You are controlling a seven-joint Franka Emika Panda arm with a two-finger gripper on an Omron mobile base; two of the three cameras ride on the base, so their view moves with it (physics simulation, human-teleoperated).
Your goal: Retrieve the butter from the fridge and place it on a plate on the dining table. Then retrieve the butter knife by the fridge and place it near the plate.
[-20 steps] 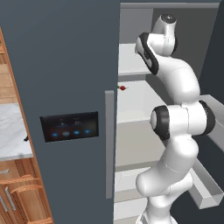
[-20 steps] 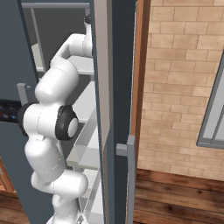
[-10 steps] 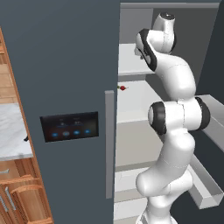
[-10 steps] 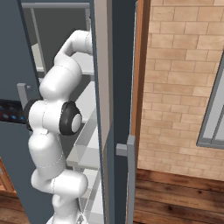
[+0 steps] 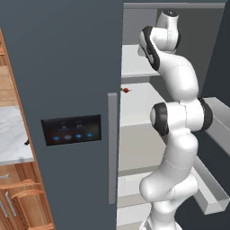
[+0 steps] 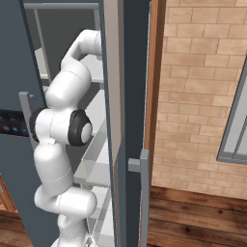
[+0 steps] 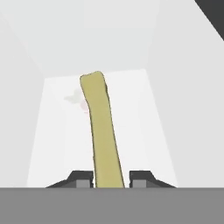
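Between my two fingertips [image 7: 85, 180] sits one butter [image 7: 101, 135] stick, a single olive-yellow bar, and my gripper [image 7: 109, 180] is open around its near end, one dark tip on each side. Its long axis runs straight away from my hand, leaning just a touch left at the far end, pointing toward the back of the pale grey shelf [image 7: 131, 131] inside the fridge [image 5: 67, 67]. One faint pinkish smudge shows on the shelf just beside the butter's far tip, too blurred to identify. From the left base camera, my arm reaches up into the open compartment, beside one small red item [image 5: 126, 90] resting on a lower shelf. One long light-grey handle [image 5: 112, 148] runs down the closed slate door, next to one black panel [image 5: 71, 130] with blue lights. Marble counter [image 5: 11, 134] over wooden cabinets sits left; on the right base camera, a brick wall [image 6: 202, 72] and wooden floor [image 6: 193, 217] stand beyond the open door.
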